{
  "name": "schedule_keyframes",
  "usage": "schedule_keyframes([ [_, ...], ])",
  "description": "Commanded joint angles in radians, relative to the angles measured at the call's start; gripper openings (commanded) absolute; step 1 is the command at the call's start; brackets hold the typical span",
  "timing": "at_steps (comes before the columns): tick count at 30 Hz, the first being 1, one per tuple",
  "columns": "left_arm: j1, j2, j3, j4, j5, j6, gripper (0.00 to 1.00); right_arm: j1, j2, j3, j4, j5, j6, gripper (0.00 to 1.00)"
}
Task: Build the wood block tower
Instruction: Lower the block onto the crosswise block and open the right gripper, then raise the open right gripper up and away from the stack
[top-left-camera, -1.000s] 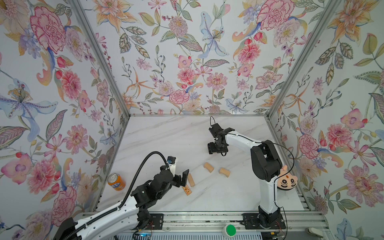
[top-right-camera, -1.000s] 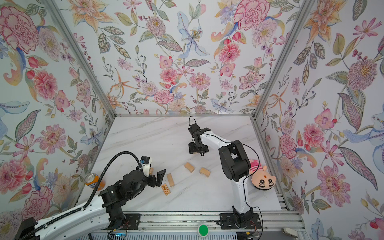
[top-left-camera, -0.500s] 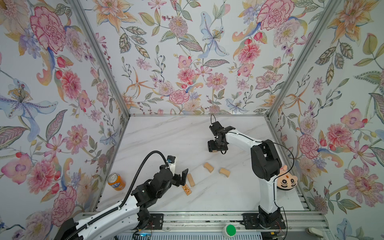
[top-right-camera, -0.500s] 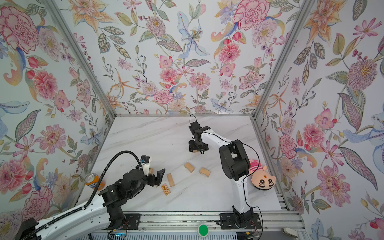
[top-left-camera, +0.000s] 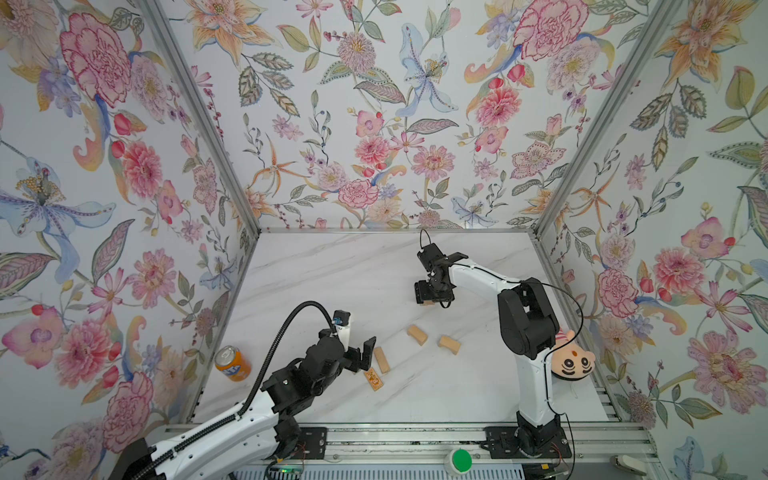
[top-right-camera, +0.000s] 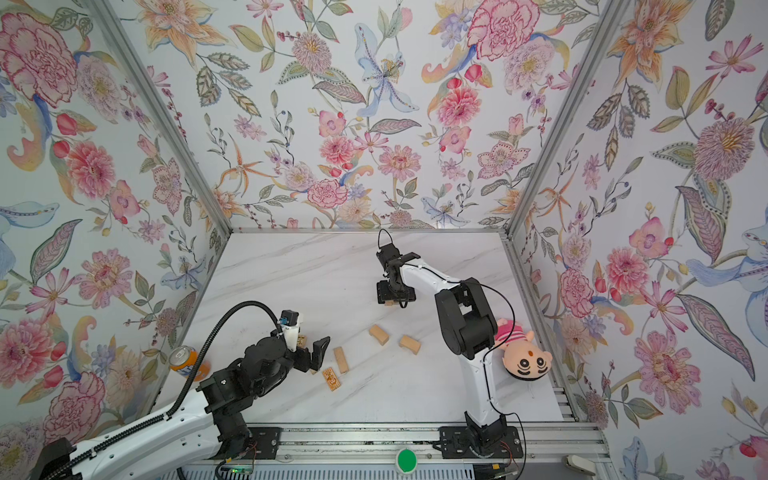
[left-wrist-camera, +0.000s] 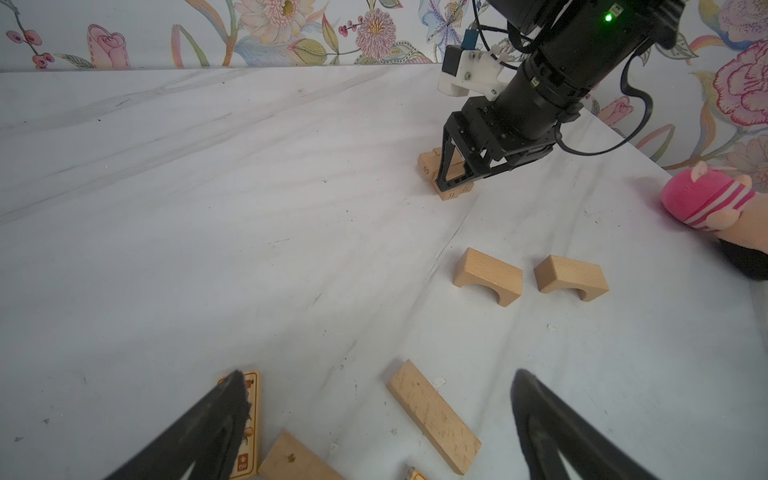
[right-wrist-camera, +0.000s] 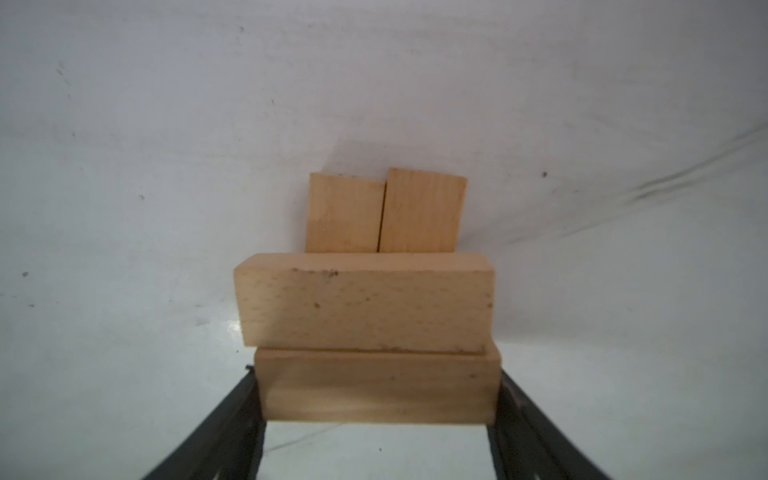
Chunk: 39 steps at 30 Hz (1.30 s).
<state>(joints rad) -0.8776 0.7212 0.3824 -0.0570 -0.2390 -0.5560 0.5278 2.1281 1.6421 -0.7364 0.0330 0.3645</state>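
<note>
My right gripper (top-left-camera: 432, 293) hangs over the tower (left-wrist-camera: 446, 191) mid-table and hides most of it in both top views. In the right wrist view its fingers (right-wrist-camera: 243, 399) press both ends of a wood block (right-wrist-camera: 376, 386). That block lies beside a second one (right-wrist-camera: 365, 299), across two lower blocks (right-wrist-camera: 384, 212). My left gripper (top-left-camera: 360, 358) stands open low at the front left. A plain plank (left-wrist-camera: 432, 415) lies between its fingertips (left-wrist-camera: 237, 386), untouched, and a printed block (top-left-camera: 372, 380) lies beside it. Two arch-shaped blocks (top-left-camera: 417, 334) (top-left-camera: 449, 345) rest between the arms.
An orange soda can (top-left-camera: 232, 363) stands by the left wall. A pink striped plush doll (top-left-camera: 571, 361) lies by the right wall behind the right arm's base. More block pieces (left-wrist-camera: 291, 459) lie under the left gripper. Floral walls close in three sides.
</note>
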Motion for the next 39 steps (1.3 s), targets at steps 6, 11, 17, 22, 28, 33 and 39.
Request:
schedule_keyframes([
  [6,0.013,-0.018,0.017,0.000,0.006,0.013,0.99,0.005,0.031,0.047,-0.009,-0.009,0.019,0.65],
  [11,0.014,-0.023,0.016,-0.004,0.005,0.011,0.99,0.003,0.036,0.050,-0.011,-0.006,0.019,0.66],
  [17,0.015,-0.028,0.014,-0.007,0.003,0.009,0.99,0.003,0.042,0.050,-0.011,-0.009,0.023,0.69],
  [22,0.015,-0.028,0.015,-0.011,0.006,0.008,0.99,0.009,0.030,0.042,-0.011,-0.013,0.017,0.86],
  [28,0.015,-0.032,0.015,-0.012,0.004,0.003,0.99,0.017,-0.027,0.026,-0.011,-0.005,0.012,0.98],
  [33,0.015,-0.039,0.017,-0.019,0.002,0.000,0.99,0.018,-0.105,0.003,-0.011,0.005,0.007,1.00],
  [39,0.015,-0.047,0.029,-0.035,-0.012,-0.002,0.99,0.008,-0.178,0.015,-0.011,0.049,-0.009,0.88],
])
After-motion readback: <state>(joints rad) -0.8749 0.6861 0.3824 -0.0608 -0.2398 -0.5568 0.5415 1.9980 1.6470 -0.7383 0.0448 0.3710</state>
